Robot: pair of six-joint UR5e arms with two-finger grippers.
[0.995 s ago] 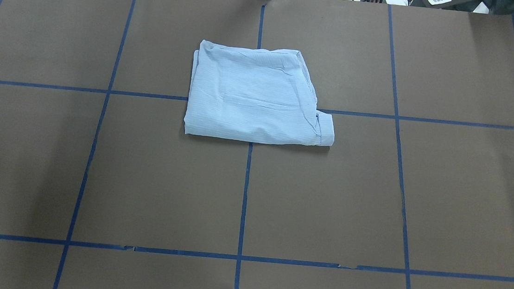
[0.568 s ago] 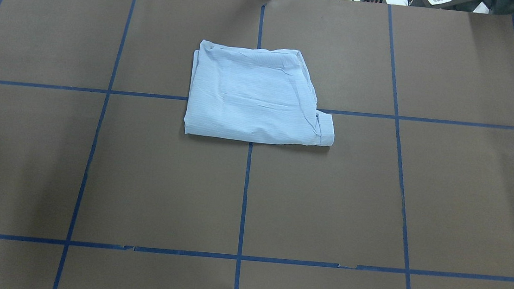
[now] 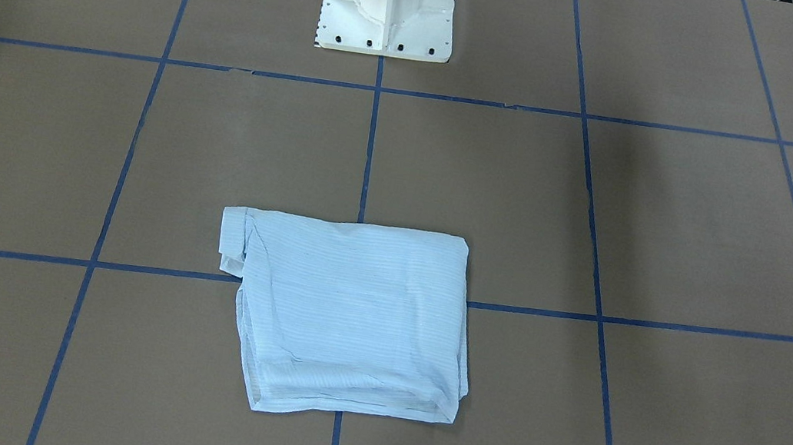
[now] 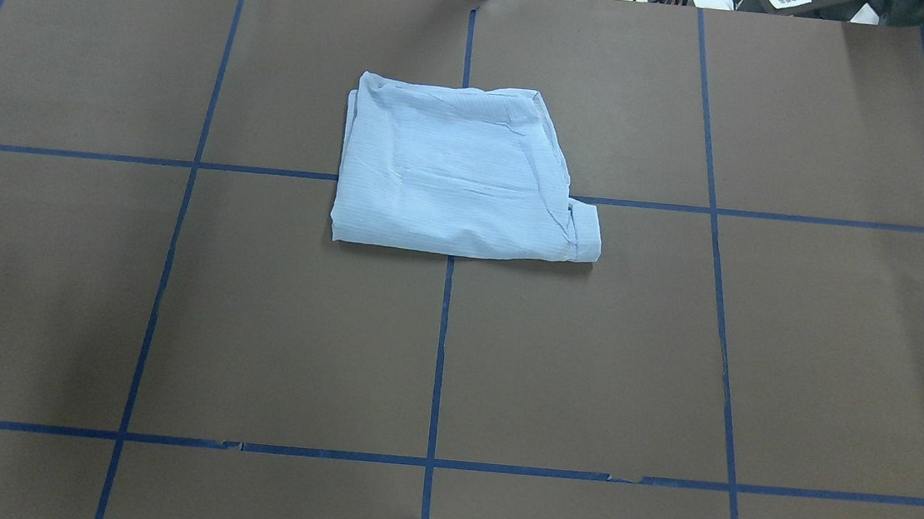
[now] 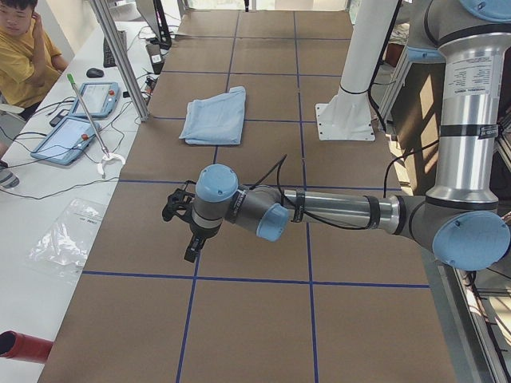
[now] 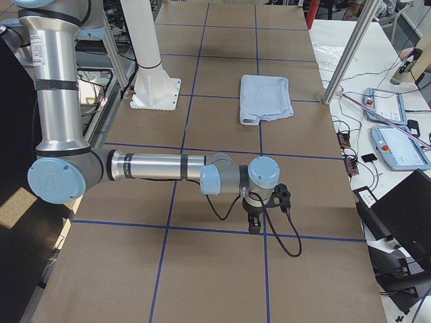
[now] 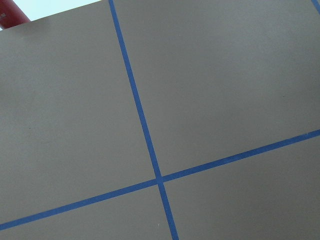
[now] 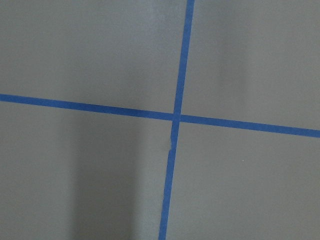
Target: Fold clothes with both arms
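Shirt (image 4: 461, 176) lies folded into a rough rectangle on the table (image 4: 295, 345), flat and let go, with nothing touching it. It sits over the middle line of blue tape (image 4: 441, 350) where a cross line meets it, on the half of the table away from the robot's white pedestal (image 3: 388, 4). One small folded piece sticks out at the corner towards the robot's right. The pale blue cloth shows faint stripes and a few creases.

Brown paper covers the whole table, and the blue tape splits it into large squares. Both wrist cameras show mostly this paper and a tape crossing.

Neither arm shows in the overhead or front views. The left arm (image 5: 335, 211) reaches out low over the table's left end, well apart from the shirt, and the left gripper (image 5: 192, 254) points down above the paper. The right arm (image 6: 161, 167) does the same at the other end, with the right gripper (image 6: 254, 227) pointing down near a tape line. From these side views I cannot tell whether either pair of jaws is open or closed.

Past the table's far edge runs a white bench (image 5: 48, 199) with two tablet-like control screens (image 5: 68, 137), cables, a clear plastic bag (image 5: 68, 239) and a long grabber stick (image 5: 88, 120). A person in a yellow top (image 5: 24, 56) sits at it. A metal post (image 6: 350, 50) stands at the table's edge.
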